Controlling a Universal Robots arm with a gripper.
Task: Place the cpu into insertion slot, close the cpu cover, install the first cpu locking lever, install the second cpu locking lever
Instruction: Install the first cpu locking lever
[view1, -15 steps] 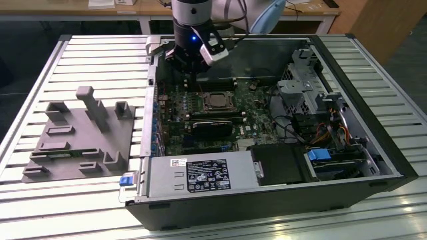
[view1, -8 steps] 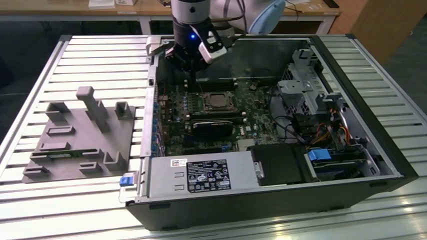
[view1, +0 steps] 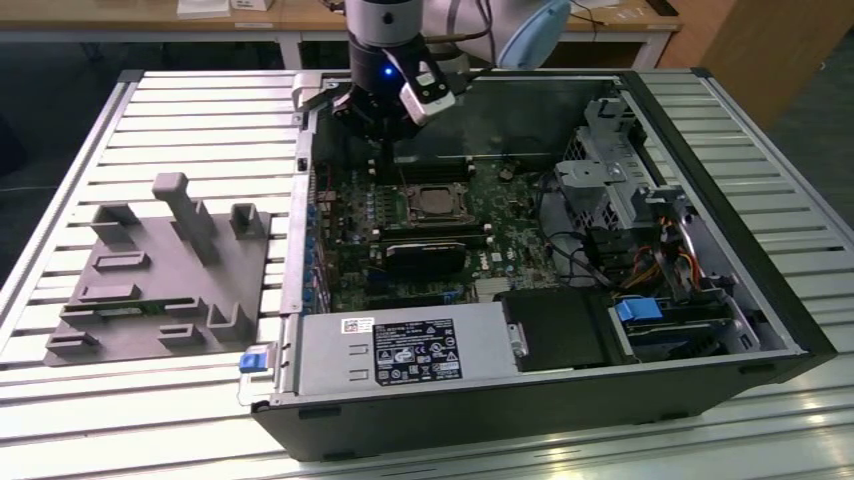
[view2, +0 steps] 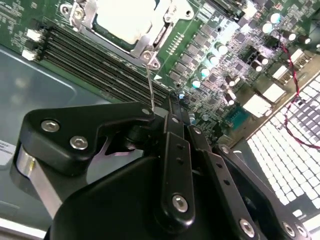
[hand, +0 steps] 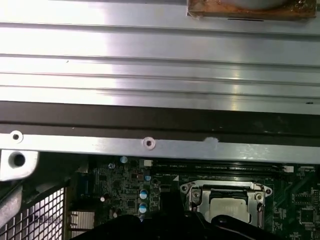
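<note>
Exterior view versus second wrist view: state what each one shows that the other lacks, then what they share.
Exterior view: the grey fixture on the slatted table, the whole computer case, its power supply. Second wrist view: a thin wire lever by the gripper. Shared: the cpu framed by the cpu cover, on the green board.

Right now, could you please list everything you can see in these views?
table: one, silvery slats, under everything
case: one, black, open, on table
jig: one, grey, exterior view's left of case
board: one, green, inside case
cpu: one, silvery, mid-board
cover: one, silvery frame, around cpu
lever: one, thin, silvery, beside cover
supply: one, silvery, inside case
cables: several, mixed, inside case
arm: one, pale, above case
tool: one, black, by lever
</note>
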